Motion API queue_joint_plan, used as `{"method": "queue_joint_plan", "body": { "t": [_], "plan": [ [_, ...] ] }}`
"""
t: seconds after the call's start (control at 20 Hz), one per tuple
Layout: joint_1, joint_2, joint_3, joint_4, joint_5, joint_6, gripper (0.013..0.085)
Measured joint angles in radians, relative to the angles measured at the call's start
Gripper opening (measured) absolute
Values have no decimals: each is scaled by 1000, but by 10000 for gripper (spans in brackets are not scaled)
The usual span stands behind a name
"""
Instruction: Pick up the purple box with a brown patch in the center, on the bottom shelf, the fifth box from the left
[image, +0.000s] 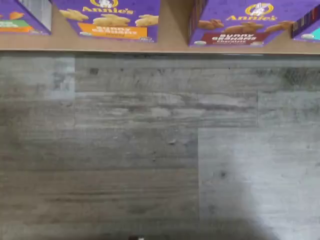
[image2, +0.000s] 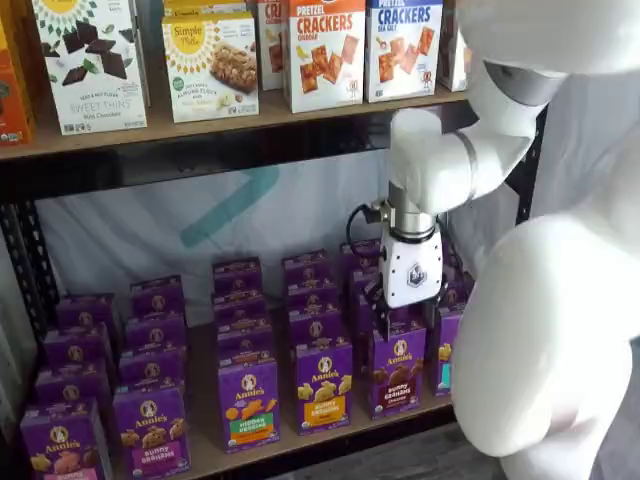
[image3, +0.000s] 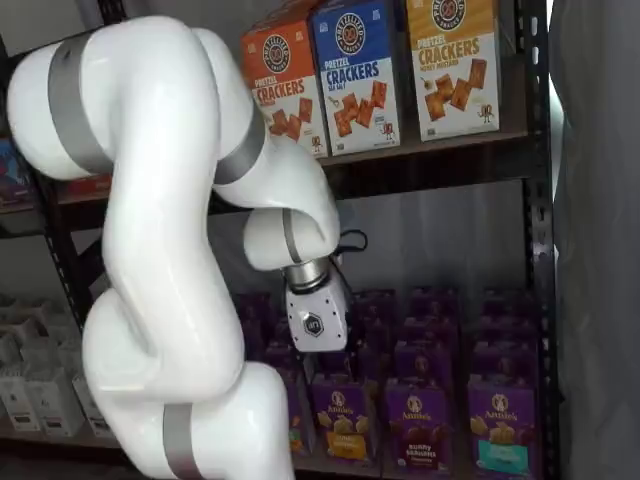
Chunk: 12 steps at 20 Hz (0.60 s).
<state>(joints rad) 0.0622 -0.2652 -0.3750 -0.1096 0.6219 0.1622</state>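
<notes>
My tool (image2: 405, 322) was wide open. The purple box (image2: 398, 370) stood at the surface's (image2: 330, 433) front edge, under it. Close neighbors (image2: 322, 385) could get bumped.

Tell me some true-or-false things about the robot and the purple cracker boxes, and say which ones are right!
1. The white robot gripper hangs above the small purple carton with brown chocolate crackers. True.
2. The gripper is already holding that purple carton. False: the carton stands on the light tan wooden bottom shelf, with no fingers closed on it.
3. The purple carton with yellow-orange crackers stands right beside the chocolate one. True.
4. The tall pretzel cracker boxes sit on the bottom shelf. False: they sit on the shelf above.
5. In the wrist view, the floor in front of the shelf is grey wood-look planks. True.
</notes>
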Motion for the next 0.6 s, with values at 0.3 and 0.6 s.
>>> {"method": "queue_joint_plan", "body": {
  "t": [0.3,0.6],
  "plan": [
    [-29,184,-38,-9,-166,-14,850],
    [-62,384,-107,-10,-301,-42,850]
  ]
}}
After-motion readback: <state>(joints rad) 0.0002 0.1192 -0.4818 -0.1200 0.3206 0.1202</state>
